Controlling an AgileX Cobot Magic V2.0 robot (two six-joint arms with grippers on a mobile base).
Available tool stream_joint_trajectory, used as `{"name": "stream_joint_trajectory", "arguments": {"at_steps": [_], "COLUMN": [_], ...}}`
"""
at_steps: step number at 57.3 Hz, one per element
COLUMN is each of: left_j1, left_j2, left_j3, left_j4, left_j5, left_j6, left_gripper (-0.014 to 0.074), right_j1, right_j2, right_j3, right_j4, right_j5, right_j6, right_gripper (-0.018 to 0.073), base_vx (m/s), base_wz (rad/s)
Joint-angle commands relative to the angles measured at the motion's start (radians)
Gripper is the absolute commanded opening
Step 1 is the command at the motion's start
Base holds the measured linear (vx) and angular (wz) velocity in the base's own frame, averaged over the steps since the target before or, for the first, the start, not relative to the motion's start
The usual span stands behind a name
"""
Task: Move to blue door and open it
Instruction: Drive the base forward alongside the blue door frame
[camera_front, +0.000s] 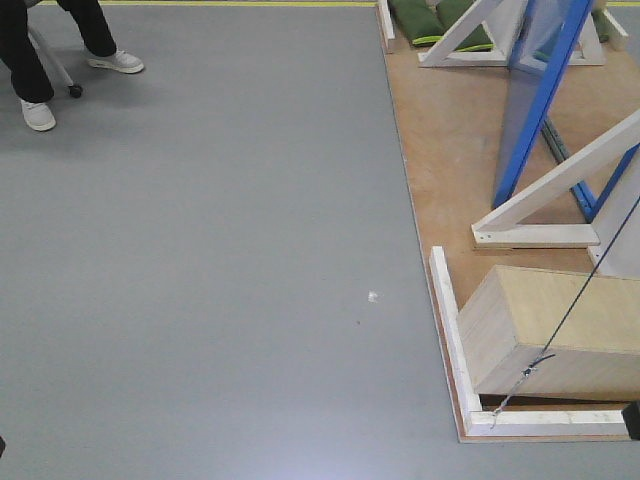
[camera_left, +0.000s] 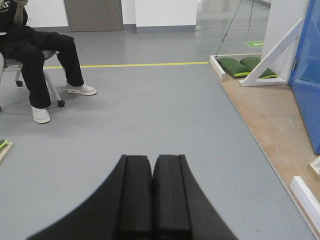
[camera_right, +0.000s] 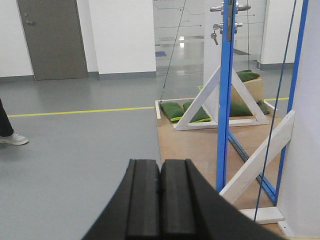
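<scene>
At the far left a seated person (camera_left: 35, 55) in black, wearing two white shoes, sits on a wheeled chair on the grey floor (camera_front: 200, 250). A yellow line (camera_left: 130, 65) crosses the floor beyond the chair. Low in each wrist view I see my own tools. The left gripper (camera_left: 152, 162) has its jaws clenched pad to pad with nothing between them, and the right gripper (camera_right: 160, 167) is the same, pressed together and empty.

Right of the floor lies the plywood surface (camera_front: 450, 170), edged with white strips. Two green bags (camera_left: 240, 67) lie side by side at its far left corner, just inside the strips. One plywood box (camera_front: 560, 340) stands at its near left corner. The sides I can see are closed, so I cannot tell what it holds. A thin black cable (camera_front: 570, 304) slants across that box down to the corner strip.

The blue door (camera_right: 225, 110) stands upright near the middle of the surface, right of the bags, with its long axis vertical. From the right wrist I see it almost edge-on, narrow edge toward me and the slab running away toward the far edge. Its silver handle (camera_right: 222, 7) has levers sticking out left and right, with a key (camera_right: 214, 36) hanging just below. White braces (camera_right: 255, 160) slant at its foot. Beyond it, a far box (camera_right: 247, 92) carries one green bag on top.
</scene>
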Motion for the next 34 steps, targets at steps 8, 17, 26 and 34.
{"name": "stream_joint_trajectory", "arguments": {"at_steps": [8, 17, 26, 34], "left_j1": [-0.006, -0.006, -0.006, -0.006], "left_j2": [-0.011, -0.011, -0.011, -0.011], "left_j3": [-0.026, -0.026, -0.026, -0.026], "left_j4": [-0.006, -0.006, -0.006, -0.006], "left_j5": [-0.077, -0.077, -0.077, -0.077], "left_j6": [-0.001, -0.001, -0.001, -0.001], "left_gripper": [0.0073, 0.0073, 0.0073, 0.0073], "right_j1": [-0.007, -0.007, -0.007, -0.007], "right_j2": [0.004, 0.004, 0.004, 0.004], "right_j3": [0.003, 0.003, 0.003, 0.003], "right_j4": [-0.003, -0.003, -0.003, -0.003], "right_j5": [-0.084, -0.084, -0.084, -0.084], "right_j6": [-0.006, -0.006, -0.006, -0.006], "right_gripper": [0.0012, 0.0012, 0.0012, 0.0012], "base_vx": [0.0, 0.0, 0.0, 0.0], "base_wz": [0.0, 0.0, 0.0, 0.0]}}
